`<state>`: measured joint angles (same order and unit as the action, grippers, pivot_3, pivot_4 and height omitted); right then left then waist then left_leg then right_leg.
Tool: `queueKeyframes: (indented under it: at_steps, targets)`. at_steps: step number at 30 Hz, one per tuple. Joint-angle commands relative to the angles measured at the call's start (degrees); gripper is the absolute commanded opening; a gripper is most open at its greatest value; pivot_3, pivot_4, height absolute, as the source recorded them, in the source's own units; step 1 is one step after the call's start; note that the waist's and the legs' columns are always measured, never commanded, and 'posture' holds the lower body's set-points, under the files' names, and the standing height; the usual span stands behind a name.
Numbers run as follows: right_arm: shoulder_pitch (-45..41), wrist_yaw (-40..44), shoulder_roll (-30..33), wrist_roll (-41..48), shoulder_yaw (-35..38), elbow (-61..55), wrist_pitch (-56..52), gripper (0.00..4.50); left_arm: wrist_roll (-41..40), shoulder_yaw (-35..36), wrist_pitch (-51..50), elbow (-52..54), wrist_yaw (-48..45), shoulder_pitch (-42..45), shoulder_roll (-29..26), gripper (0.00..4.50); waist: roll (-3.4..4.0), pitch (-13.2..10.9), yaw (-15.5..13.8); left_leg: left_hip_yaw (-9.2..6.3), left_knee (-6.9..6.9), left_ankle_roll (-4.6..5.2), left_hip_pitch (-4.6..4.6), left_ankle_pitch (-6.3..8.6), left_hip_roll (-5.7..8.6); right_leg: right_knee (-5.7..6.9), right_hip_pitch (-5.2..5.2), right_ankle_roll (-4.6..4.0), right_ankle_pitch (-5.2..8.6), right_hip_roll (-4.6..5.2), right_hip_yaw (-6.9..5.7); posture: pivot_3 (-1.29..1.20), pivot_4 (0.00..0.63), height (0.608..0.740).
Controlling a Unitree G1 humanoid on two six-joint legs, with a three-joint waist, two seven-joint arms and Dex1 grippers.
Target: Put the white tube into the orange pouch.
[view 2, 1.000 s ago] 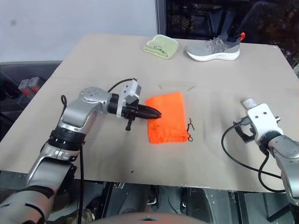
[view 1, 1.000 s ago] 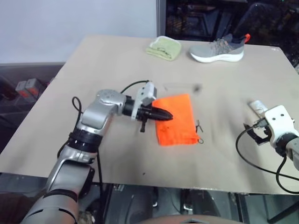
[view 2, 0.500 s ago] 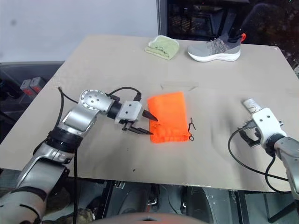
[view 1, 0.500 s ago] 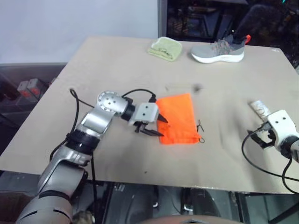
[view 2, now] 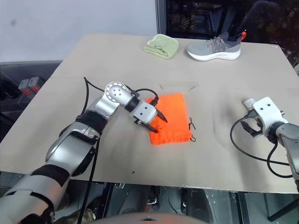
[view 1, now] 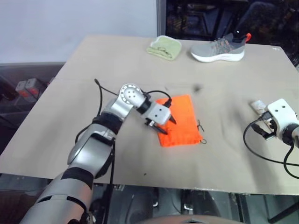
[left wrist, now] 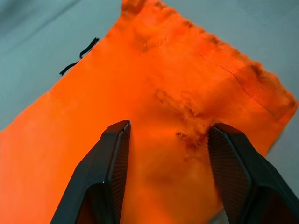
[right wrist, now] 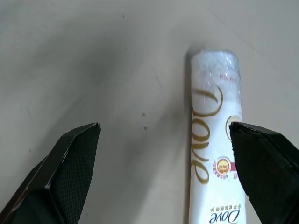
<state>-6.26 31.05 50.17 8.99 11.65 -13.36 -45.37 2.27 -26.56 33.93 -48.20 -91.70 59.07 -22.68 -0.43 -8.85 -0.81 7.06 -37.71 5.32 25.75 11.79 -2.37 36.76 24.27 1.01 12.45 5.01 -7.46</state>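
tan tabletop (view 1: 117, 60) filled mid-frame; left gripper (left wrist: 168, 158) hung parted over the orange pouch (view 1: 180, 119), likely to pinch it; right gripper (right wrist: 163, 158) gaped beside the white tube (right wrist: 212, 154), grasping nothing.

The white tube (right wrist: 211, 140) lies on the table (right wrist: 93, 56) between spread fingers (right wrist: 70, 168).

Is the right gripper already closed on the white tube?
No: in the right wrist view the right gripper has its jaws spread wide, and the white tube lies flat on the table between them, ungripped.
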Motion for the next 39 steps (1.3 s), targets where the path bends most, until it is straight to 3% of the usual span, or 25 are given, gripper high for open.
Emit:
queueKeyframes:
  at_steps: [1, 2, 3, 4, 17, 24, 28, 34, 39]
  targets:
    - [-1.01, 0.03, 0.93, -0.05, 1.60, -1.24, -1.52, 4.50, -0.74, 0.28, 2.52, -1.14, -0.78, 2.23, 0.84, 1.35, 0.00, 0.00, -0.01, -0.01, -0.01, 0.01, 0.00, 0.00, 0.00, 0.00, 0.00, 0.00, 0.00, 0.00, 0.00, 0.00, 0.150, 0.740]
    - [-1.05, -0.03, 0.85, 0.01, 1.78, -1.01, -1.74, 4.50, -1.05, 0.39, 2.47, -1.48, -0.80, 2.40, 1.12, 1.11, 0.00, 0.00, -0.02, -0.02, -0.04, 0.03, 0.00, 0.02, -0.01, 0.01, -0.01, 0.00, 0.00, 0.01, 0.00, 0.00, 0.150, 0.740]
    - [-1.00, -0.18, 0.76, -0.02, 2.01, -0.76, -1.86, 4.50, -1.33, 0.46, 2.35, -1.67, -0.80, 2.49, 1.29, 0.44, 0.00, 0.00, -0.02, -0.03, -0.04, 0.03, 0.00, 0.02, -0.01, 0.02, -0.01, 0.00, 0.00, 0.02, 0.01, 0.00, 0.150, 0.740]
    - [-0.95, -0.27, 0.75, -0.11, 2.13, -0.47, -1.81, 4.50, -1.57, 0.49, 2.15, -1.85, -0.80, 2.61, 1.39, 0.04, 0.00, 0.00, -0.02, -0.04, -0.08, 0.04, 0.01, 0.03, -0.01, 0.03, -0.02, 0.00, 0.00, 0.03, 0.02, 0.00, 0.150, 0.740]
    - [-6.77, -2.27, -1.01, -1.24, 0.08, 8.79, -1.22, 4.50, -8.94, 6.96, -14.49, 2.80, -0.80, 2.60, 1.02, 0.04, 0.01, 0.00, 0.00, -0.03, -0.20, 0.08, 0.02, 0.05, -0.02, 0.09, -0.02, 0.00, -0.01, 0.00, 0.08, 0.00, 0.150, 0.740]
    - [-16.21, -0.96, -0.96, -2.42, -4.56, 23.38, -4.42, 4.50, -10.44, 10.34, -21.62, 7.15, 0.39, 1.33, 0.29, 0.04, 0.03, 0.00, 0.18, 0.04, -0.36, 0.03, 0.03, 0.02, -0.04, 0.15, -0.03, 0.00, -0.01, -0.01, 0.15, 0.00, 0.150, 0.740]
    - [-17.16, 2.27, -0.60, -1.95, -6.28, 26.81, -4.01, 3.33, -10.40, 11.20, -23.77, 9.03, 1.56, 0.50, 0.36, 0.00, 0.03, 0.00, 0.14, 0.04, -0.39, -0.02, 0.02, -0.01, -0.04, 0.18, -0.05, -0.02, -0.02, -0.01, 0.16, 0.00, 0.150, 0.740]
    - [-15.00, 3.61, -0.25, -1.02, -4.47, 23.23, -1.76, 0.71, -10.25, 12.27, -26.43, 10.86, 3.33, -0.30, 0.61, 0.00, 0.01, 0.01, 0.20, 0.05, -0.45, -0.02, -0.01, -0.01, -0.06, 0.18, -0.11, -0.01, -0.02, -0.01, 0.17, 0.00, 0.150, 0.740]
    - [-8.41, 6.85, 1.04, 5.74, 2.86, 5.12, -8.79, 0.71, -10.40, 12.58, -28.08, 12.08, 4.54, -0.61, 0.99, 0.00, 0.05, 0.02, 0.10, 0.04, -0.48, -0.01, -0.01, 0.01, -0.11, 0.20, -0.11, 0.00, -0.03, -0.01, 0.18, 0.00, 0.150, 0.740]
